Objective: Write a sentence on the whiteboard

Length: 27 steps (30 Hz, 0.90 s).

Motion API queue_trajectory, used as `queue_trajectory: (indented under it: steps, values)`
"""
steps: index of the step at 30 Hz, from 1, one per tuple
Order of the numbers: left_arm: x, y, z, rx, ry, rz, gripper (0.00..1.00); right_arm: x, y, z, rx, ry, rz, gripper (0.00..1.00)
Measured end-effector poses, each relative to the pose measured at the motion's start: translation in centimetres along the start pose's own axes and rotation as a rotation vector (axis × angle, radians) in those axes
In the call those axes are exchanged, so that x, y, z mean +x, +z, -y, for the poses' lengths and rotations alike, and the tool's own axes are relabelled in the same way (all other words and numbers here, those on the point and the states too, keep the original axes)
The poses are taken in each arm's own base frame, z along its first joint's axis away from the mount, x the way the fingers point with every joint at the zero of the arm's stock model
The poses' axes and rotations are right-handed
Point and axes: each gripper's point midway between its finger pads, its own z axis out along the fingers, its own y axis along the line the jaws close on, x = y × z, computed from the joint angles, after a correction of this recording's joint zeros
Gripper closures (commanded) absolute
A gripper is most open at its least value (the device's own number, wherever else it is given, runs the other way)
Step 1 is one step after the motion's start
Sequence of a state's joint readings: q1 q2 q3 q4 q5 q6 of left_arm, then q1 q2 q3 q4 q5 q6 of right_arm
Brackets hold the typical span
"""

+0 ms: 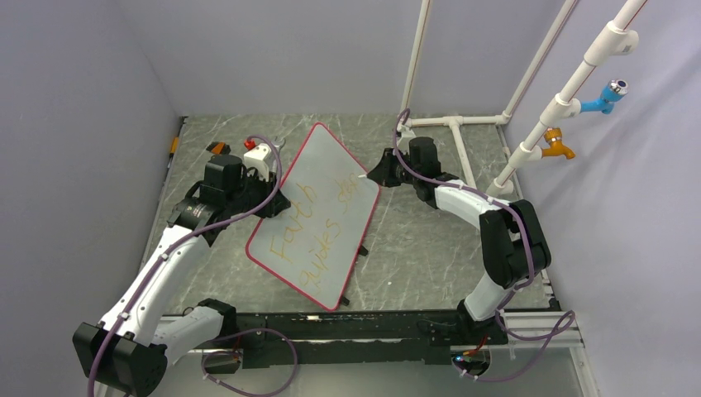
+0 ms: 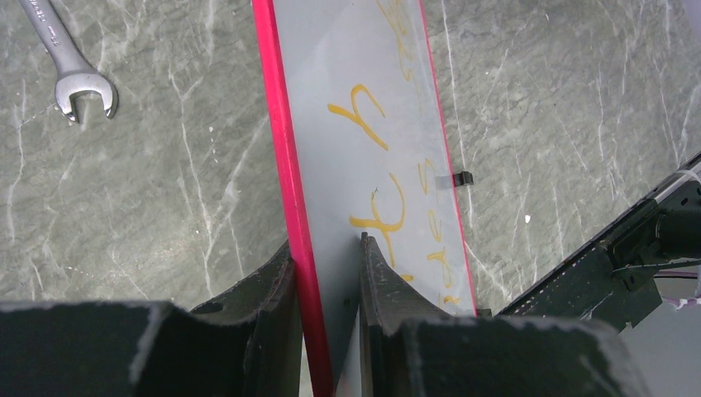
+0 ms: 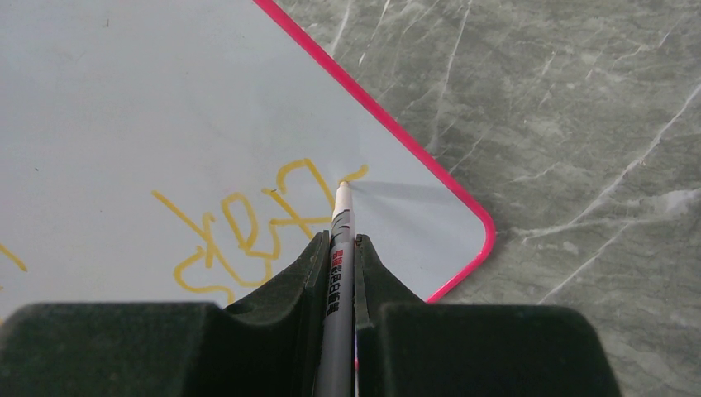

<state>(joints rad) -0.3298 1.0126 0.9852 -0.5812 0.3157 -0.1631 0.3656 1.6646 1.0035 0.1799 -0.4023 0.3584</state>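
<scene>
Though the whiteboard point(image 1: 318, 211) takes up the middle of the worktop point(image 1: 430, 248), it does not seem to lie flat: its left long edge looks lifted. Its long axis runs from near the arm bases toward the back and a little rightward. Along that axis the sentence point(image 1: 307, 240) runs in thin yellow-orange letters, "Faith" and "guides" in two lines, with a further word by the far right corner that I cannot read with certainty. The left claw point(image 2: 325, 246) is nearly closed, pinching the red rim of the left long edge with one finger on each face. The right claw point(image 3: 340, 240) is clamped narrowly on a pen point(image 3: 340, 217), whose tip touches the board at the last stroke, just inside the rounded far right corner. So the writing lies to the left of the right claw, the nearer arm for this work. Little bare board remains between tip and rim, so the next stroke likely calls for a short, light move. A wrench point(image 2: 70, 66) lies on the worktop, apart from the board.
</scene>
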Motion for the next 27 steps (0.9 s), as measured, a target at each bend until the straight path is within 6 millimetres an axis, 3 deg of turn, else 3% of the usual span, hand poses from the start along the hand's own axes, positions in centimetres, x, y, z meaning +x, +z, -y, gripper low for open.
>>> queue_trajectory:
  steps: [27]
  values:
    - [0.0,0.0,0.0,-0.001,-0.007,0.000,1.00,2.1,-0.3,1.9,0.086,0.009,-0.047,1.00]
